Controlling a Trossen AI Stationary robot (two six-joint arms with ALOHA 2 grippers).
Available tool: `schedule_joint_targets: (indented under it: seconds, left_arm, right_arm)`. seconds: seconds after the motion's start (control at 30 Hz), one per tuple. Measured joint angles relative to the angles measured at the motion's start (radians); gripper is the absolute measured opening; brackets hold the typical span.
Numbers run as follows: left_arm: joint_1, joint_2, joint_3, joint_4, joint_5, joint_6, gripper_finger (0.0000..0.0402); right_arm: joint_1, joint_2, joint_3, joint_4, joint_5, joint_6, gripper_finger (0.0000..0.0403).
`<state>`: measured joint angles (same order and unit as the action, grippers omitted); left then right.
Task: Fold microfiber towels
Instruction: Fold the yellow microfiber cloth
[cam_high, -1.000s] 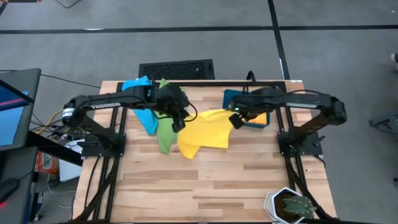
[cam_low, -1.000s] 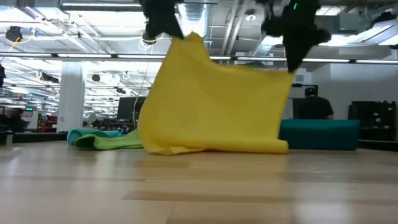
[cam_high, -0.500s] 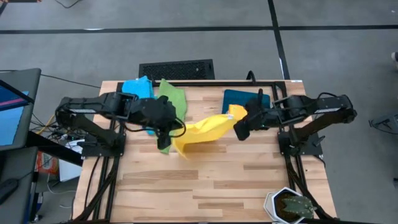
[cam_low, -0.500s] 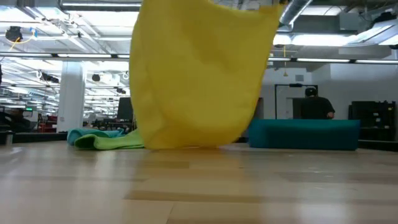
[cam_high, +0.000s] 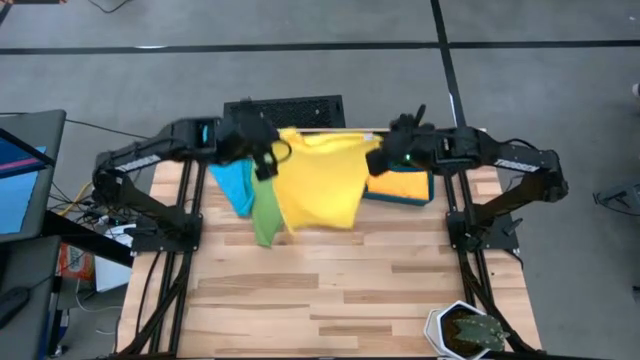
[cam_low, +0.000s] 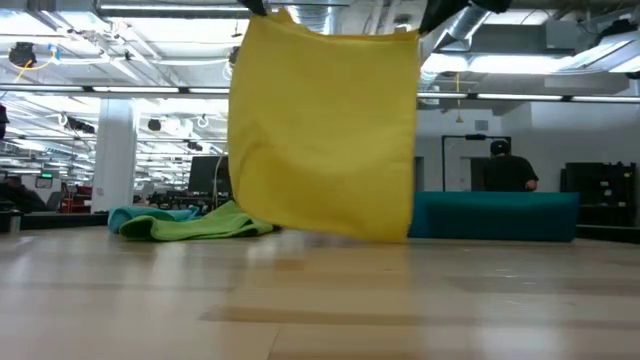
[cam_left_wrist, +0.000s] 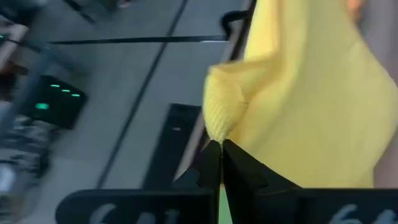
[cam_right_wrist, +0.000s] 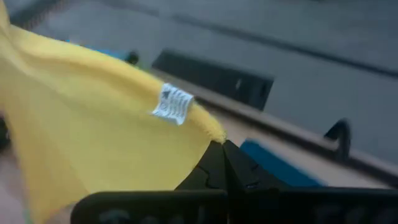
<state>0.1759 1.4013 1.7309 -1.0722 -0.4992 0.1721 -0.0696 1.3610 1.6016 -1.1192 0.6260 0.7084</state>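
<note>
**Yellow towel held up by 2 corners**

From above, the left gripper and right gripper each pinch a top corner of the yellow towel near the table's far edge, beside the green towel, blue towel and bin.

The low view alone shows the towel hanging clear of the table.

The wrist views show both jaws closed tight on the cloth; the right one reveals a white tag.
</note>
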Motion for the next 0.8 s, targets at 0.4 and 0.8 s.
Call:
schedule_joint_targets:
  seconds: [0.4,0.8]
  left_arm:
    - [0.019,-0.119,0.001,-0.119,0.315,0.049,0.0]
    - [-0.503,-0.135,-0.503,0.104,0.363,-0.491,0.0]
  right_arm:
    - [0.197,-0.018,0.07,0.022,-0.002,0.041,0.0003]
    - [0.718,0.247,-0.025,-0.035,-0.061,0.642,0.0003]
